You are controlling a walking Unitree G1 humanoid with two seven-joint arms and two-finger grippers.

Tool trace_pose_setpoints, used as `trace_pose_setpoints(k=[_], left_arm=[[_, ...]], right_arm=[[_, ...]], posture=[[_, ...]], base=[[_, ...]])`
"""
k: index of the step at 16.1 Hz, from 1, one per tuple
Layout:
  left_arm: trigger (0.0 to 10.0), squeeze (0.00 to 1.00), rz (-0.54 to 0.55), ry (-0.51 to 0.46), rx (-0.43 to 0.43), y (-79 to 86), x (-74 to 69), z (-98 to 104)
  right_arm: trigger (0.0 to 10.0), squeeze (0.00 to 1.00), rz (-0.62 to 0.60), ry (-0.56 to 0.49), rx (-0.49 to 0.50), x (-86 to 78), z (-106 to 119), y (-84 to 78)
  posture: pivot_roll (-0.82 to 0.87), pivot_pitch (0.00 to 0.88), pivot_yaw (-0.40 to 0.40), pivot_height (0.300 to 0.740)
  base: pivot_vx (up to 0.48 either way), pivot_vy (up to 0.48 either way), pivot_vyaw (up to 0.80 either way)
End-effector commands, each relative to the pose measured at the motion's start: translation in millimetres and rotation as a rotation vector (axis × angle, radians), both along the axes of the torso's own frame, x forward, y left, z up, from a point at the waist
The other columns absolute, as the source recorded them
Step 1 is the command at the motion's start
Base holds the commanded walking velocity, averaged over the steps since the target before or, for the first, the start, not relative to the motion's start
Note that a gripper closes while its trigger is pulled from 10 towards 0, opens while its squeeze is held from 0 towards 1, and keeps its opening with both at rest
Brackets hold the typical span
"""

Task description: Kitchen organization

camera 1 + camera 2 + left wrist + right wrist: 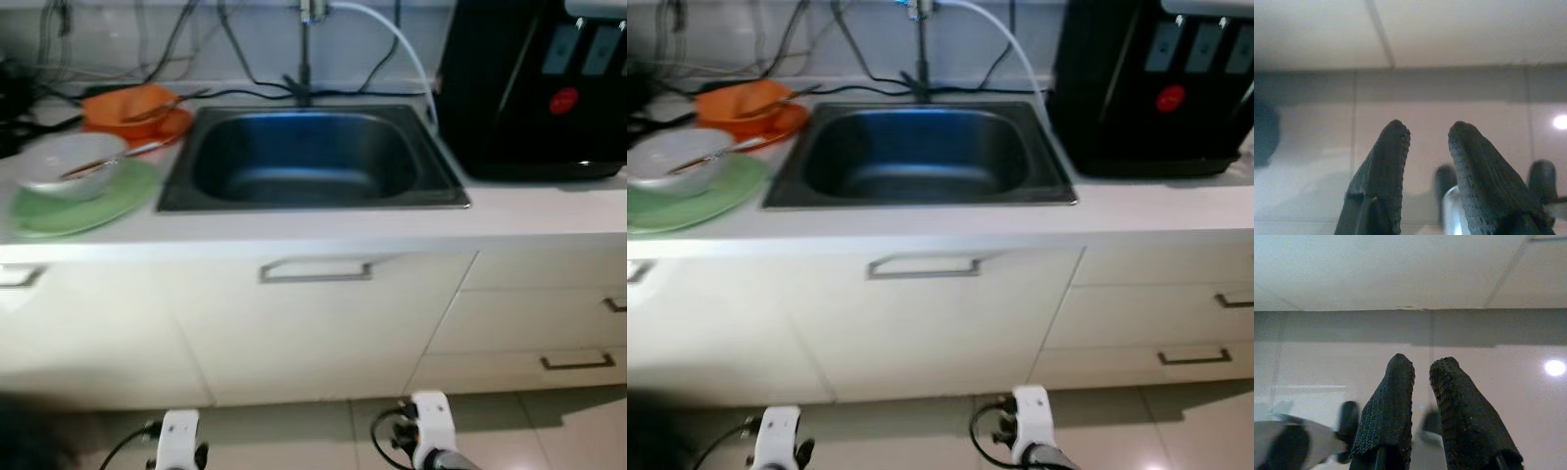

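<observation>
Sink (312, 157) ahead; L gripper (1428, 142) & R gripper (1422, 372) hang low, fingers slightly apart, empty

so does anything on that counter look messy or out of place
Mildly. Left of the empty sink, dishes sit stacked unwashed: a white bowl on a green plate and an orange bowl on an orange plate, each with chopsticks left across it. Nothing looks spilled or broken.

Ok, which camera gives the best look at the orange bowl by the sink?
The left eye view: the orange bowl sits clearer of the frame edge. The right eye view shows it too, nearer the corner. Both wrist views face cabinet and floor.
</observation>
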State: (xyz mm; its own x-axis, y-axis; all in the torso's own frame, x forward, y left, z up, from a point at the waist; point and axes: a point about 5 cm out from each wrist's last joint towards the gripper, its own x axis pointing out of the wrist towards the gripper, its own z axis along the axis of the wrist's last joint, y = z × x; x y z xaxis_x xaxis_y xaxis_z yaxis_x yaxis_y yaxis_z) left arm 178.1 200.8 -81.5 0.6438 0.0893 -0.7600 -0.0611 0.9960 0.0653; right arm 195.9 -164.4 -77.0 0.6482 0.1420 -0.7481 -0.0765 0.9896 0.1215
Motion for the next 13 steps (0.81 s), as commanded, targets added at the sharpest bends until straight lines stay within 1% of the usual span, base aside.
trace_pose_setpoints(k=[1,5,7,10,13], left_arm=[[10.0,0.0,-0.017,0.027,-0.015,-7.2,-7.1,-4.5],[10.0,0.0,-0.023,0.029,-0.014,-7.6,-6.9,-4.6],[10.0,0.0,-0.024,0.03,-0.015,-8.5,-7.2,-4.9],[10.0,0.0,-0.027,0.034,-0.017,-9.6,-8.2,-5.5],[10.0,0.0,-0.028,0.033,-0.018,-10.3,-8.0,-5.5]], right_arm=[[10.0,0.0,-0.017,0.013,-0.004,-3.8,-1.8,-3.9],[10.0,0.0,0.013,0.014,-0.018,-3.7,-1.9,-1.8],[10.0,0.0,-0.001,0.008,-0.031,-2.6,-1.3,-4.2],[10.0,0.0,0.003,0.015,-0.022,-3.4,-1.7,-4.1],[10.0,0.0,-0.002,0.017,-0.016,-4.0,-2.0,-3.7]], posture=[[0.07,0.016,-0.005,0.74],[0.07,0.015,-0.005,0.74],[0.07,0.016,-0.005,0.74],[0.07,0.016,-0.007,0.74],[0.07,0.015,-0.009,0.74]], base=[[0.0,0.0,0.0],[0.0,0.0,0.0],[0.0,0.0,0.8],[0.0,0.0,0.71],[0.0,0.0,0.0]])
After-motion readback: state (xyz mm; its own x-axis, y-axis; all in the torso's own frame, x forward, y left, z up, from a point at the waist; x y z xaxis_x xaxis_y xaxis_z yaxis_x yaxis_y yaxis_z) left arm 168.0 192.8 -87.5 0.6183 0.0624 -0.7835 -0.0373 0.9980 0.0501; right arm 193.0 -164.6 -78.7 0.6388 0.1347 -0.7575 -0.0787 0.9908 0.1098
